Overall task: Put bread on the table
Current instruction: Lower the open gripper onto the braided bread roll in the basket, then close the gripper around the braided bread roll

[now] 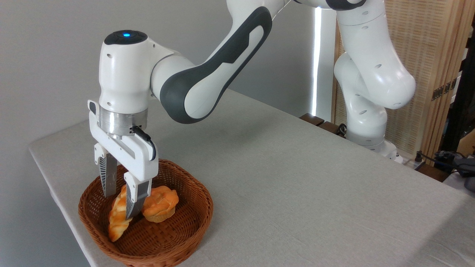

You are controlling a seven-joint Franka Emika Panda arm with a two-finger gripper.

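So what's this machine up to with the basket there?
The white robot arm has its claw lowered into the wicker basket, its two fingers set either side of the upper end of the long braided bread. The loaf still sits in the basket, beside a round bun. The fingers are not pressing on it yet. The grey table beside the basket is where the loaf should go.
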